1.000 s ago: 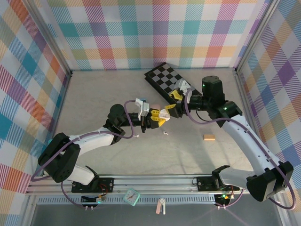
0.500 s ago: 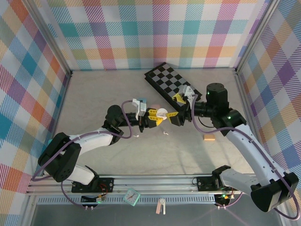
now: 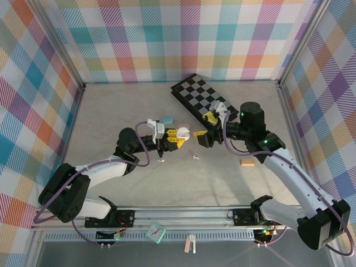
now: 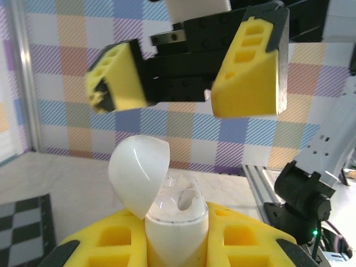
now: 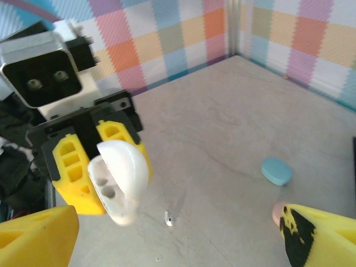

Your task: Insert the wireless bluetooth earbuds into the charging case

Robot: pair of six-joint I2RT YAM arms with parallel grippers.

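- My left fingers [image 4: 100, 245] are clenched on the white case [image 4: 177, 222], held above the surface [image 3: 111, 122], lid [image 4: 139, 172] flipped up, sockets seemingly bare.
- The case's long axis runs out from that grip, its open mouth facing my right fingers [image 4: 247, 67], which are spread wide and empty.
- One tiny earbud [image 3: 196, 157] lies on the surface below, between both arms and nearer my right; a second earbud [image 3: 161, 161] lies under my left wrist.
- Both are too small to tell which way they point.
- I judge my right arm must reach down.
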